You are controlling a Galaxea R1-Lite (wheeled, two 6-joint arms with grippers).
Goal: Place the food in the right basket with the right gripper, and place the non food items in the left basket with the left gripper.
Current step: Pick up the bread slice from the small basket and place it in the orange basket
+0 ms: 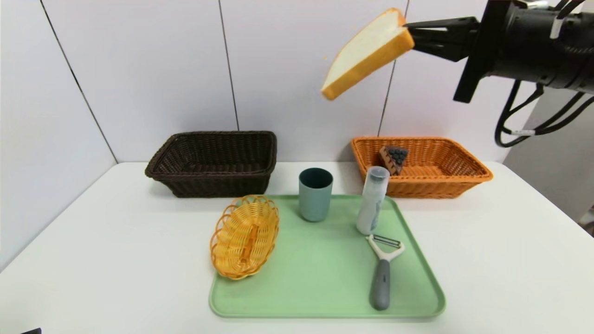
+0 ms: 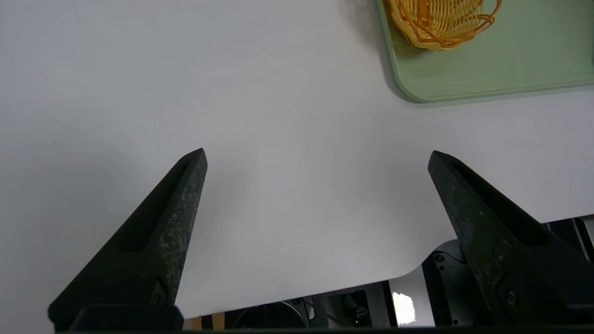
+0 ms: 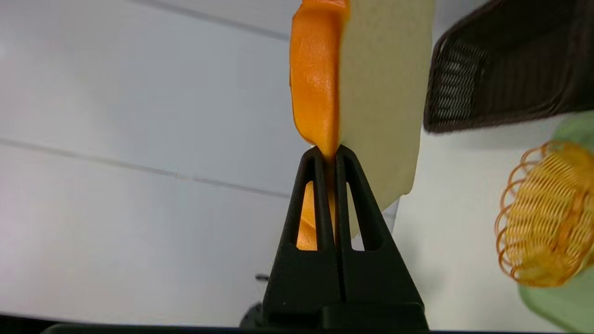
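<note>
A toy bread slice [image 1: 369,53] with an orange crust hangs high in the air, tilted, mostly above the left end of the right basket. My right gripper [image 1: 408,33] is shut on its crust edge; the right wrist view shows the fingers pinching the bread [image 3: 380,93] at the gripper's tip [image 3: 328,150]. The orange right basket [image 1: 464,174] holds a dark cake wedge [image 1: 394,159]. The dark brown left basket [image 1: 209,181] has nothing showing inside. My left gripper [image 2: 318,154] stands open over the table's near left corner, holding nothing.
A green tray [image 1: 325,278] carries a teal cup [image 1: 315,194], a white bottle [image 1: 372,200], a grey-handled peeler [image 1: 383,273] and a small yellow wicker basket [image 1: 245,235]. White wall panels rise close behind both baskets.
</note>
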